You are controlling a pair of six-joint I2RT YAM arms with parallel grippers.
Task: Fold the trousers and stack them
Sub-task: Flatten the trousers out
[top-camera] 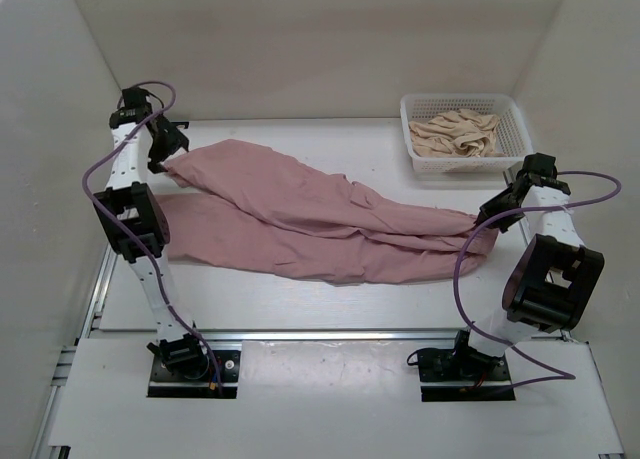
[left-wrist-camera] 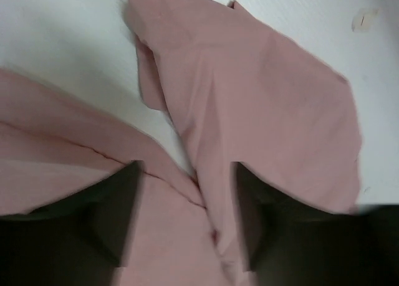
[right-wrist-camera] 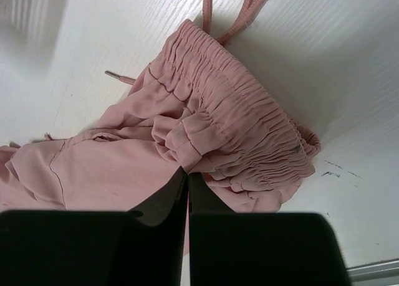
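The dusty-pink trousers (top-camera: 300, 219) lie spread across the table, both legs running left and the gathered waist at the right. My left gripper (top-camera: 166, 159) is at the far-left end of the upper leg. In the left wrist view its jaws (left-wrist-camera: 186, 174) stand open, with wrinkled leg fabric (left-wrist-camera: 262, 99) under and between them. My right gripper (top-camera: 492, 217) is at the waist end. In the right wrist view its jaws (right-wrist-camera: 187, 172) are shut, pinching a fold of the elastic waistband (right-wrist-camera: 243, 130). The drawstring cords (right-wrist-camera: 240, 18) trail beyond it.
A white mesh basket (top-camera: 412, 104) stands at the back right and holds crumpled beige cloth (top-camera: 460, 134). White walls close in the table on the left, back and right. Bare tabletop (top-camera: 300, 304) lies between the trousers and the arm bases.
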